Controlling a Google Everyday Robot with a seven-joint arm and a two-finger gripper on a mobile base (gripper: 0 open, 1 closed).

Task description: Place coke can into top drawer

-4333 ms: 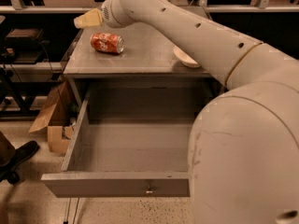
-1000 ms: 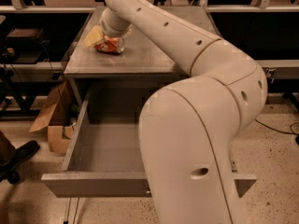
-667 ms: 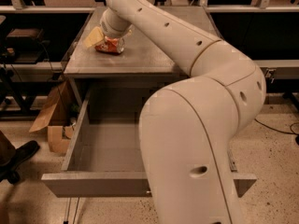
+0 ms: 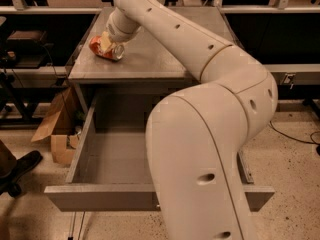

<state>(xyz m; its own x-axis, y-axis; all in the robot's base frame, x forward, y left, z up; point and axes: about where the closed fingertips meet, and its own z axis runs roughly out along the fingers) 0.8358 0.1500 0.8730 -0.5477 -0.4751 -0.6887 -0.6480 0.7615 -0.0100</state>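
Observation:
The coke can point(image 4: 98, 47), red-orange with a silver end, lies on its side at the left part of the grey cabinet top point(image 4: 150, 64). My gripper point(image 4: 108, 43) reaches down onto it from the right; its pale yellow fingers point(image 4: 105, 41) are closing across the can's middle. The top drawer point(image 4: 100, 198) stands pulled wide open below the cabinet top, and the part of its inside that shows is bare. My large white arm covers the drawer's right half and the centre of its front panel, so the knob is hidden.
A torn cardboard box point(image 4: 54, 129) lies on the floor left of the drawer. A dark shoe point(image 4: 20, 168) shows at the lower left. Dark shelving point(image 4: 25, 49) stands at the left and a cable point(image 4: 295, 134) runs on the floor at the right.
The gripper and the can have shifted a little to the left on the cabinet top. The fingers now sit across the can. The drawer has not moved.

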